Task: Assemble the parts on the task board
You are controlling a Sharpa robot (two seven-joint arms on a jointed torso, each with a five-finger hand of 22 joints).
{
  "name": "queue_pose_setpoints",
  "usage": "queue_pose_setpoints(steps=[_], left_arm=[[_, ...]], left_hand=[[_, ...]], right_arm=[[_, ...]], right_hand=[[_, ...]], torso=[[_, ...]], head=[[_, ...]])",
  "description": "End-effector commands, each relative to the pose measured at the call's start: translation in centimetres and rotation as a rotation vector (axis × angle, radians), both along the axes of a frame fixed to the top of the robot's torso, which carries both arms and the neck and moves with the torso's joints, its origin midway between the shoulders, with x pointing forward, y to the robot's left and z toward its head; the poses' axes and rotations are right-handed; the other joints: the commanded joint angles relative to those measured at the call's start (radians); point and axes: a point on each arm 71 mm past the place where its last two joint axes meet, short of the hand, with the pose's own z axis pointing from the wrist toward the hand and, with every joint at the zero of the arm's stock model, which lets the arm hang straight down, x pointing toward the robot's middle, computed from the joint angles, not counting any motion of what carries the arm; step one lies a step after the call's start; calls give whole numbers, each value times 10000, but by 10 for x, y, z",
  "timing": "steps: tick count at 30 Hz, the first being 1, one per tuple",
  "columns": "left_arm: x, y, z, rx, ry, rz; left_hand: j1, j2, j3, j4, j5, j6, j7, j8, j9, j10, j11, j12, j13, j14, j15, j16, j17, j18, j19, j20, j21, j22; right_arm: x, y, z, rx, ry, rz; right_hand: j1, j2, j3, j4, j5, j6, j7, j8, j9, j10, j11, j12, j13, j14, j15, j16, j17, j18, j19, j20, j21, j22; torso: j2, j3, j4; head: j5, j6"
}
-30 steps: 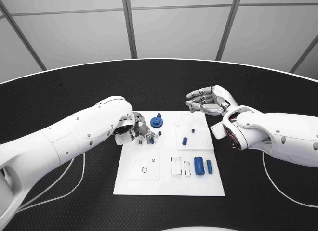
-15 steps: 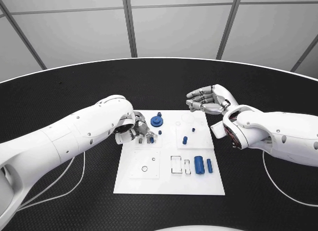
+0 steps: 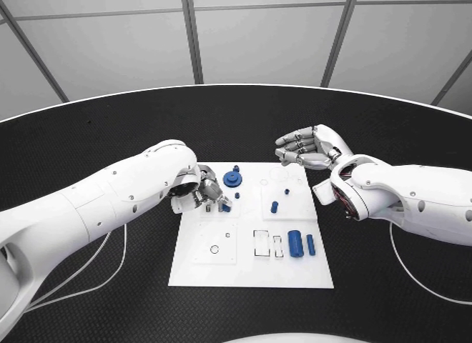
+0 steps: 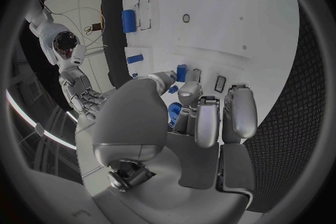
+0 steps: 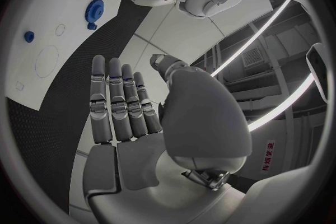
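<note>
Blue parts lie loose on the board at 5 o'clock: assembly appears mostly unfinished. Left hand fingers pinch a small peg; right hand fingers are apart, empty.

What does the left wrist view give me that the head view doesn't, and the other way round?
Left wrist view: the palm side of the left robot hand, fingertips beside a small blue part near a rectangular slot; whether they grip it is unclear. Head view: the whole task board, with the blue gear plain. Both: the large blue cylinder and the empty right robot hand.
</note>
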Motion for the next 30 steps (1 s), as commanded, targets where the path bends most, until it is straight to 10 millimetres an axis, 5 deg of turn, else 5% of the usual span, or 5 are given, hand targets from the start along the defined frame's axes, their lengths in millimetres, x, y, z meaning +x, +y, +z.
queue_pose_setpoints(steps=[1, 13, 15, 21, 30], left_arm=[[0, 1, 0, -116, 93, 102], [-4, 7, -1, -800, 775, 544], [-5, 9, -1, -958, 943, 652], [-6, 15, 0, -1128, 785, 919], [-8, 15, 6, -876, -562, 732]], left_hand=[[93, -64, 855, -584, 163, -176, 16, 247, 352, 17, -57, -77, -43, 779, -58, 42, 1581, -109, -38, -81, -1, -10], [-474, -5, 1987, -1238, 276, -326, 52, 640, 984, -23, 5, -249, -379, 777, -1, 47, 1576, -101, -68, -44, 0, -18], [-550, -3, 2068, -1289, 272, -319, 38, 691, 1062, 35, -8, -199, -342, 777, -10, 48, 1578, -101, -66, -47, 1, -12], [-703, -30, 2272, -1447, 291, -313, 9, 799, 1249, 135, -38, -118, -301, 778, -37, 50, 1579, -113, -25, -64, 24, 48], [-1014, -190, 2570, -1707, 898, -237, -43, 938, 1558, 339, -95, 104, -141, 782, -91, 58, 1592, -141, 80, -116, 87, 195]], right_arm=[[0, -1, 0, -13, 13, -24], [1, -3, 0, -39, -4, -102], [1, -3, 0, -46, -22, -132], [2, -6, 0, -72, -65, -215], [1, -6, 0, -72, -86, -212]], right_hand=[[-7, 74, 43, -14, 78, 2, 43, -70, -15, -14, 17, 6, -11, -110, 17, -74, -23, 9, -113, 98, -73, -96], [-18, 73, 44, -8, 87, 3, 45, -72, -16, -15, 20, 5, -11, -113, 21, -80, -26, 9, -136, 104, -76, -120], [-14, 61, 104, -19, 493, 2, 50, -85, -24, -32, 26, -2, -14, -122, 27, -111, -39, 23, -191, 119, -52, -252], [-21, 58, 109, -19, 540, 6, 52, -86, -25, -32, 27, -1, -14, -121, 29, -117, -41, 24, -192, 122, -47, -277], [-21, 58, 109, -19, 540, 6, 52, -86, -25, -32, 27, -1, -14, -121, 29, -117, -41, 24, -192, 122, -47, -277]], torso=[[-13, -8, 25], [-10, -4, 6], [-17, -6, 13], [-28, -8, 27], [0, -3, 11]], head=[[-22, -34], [26, -66], [14, -65], [31, -58], [86, -34]])
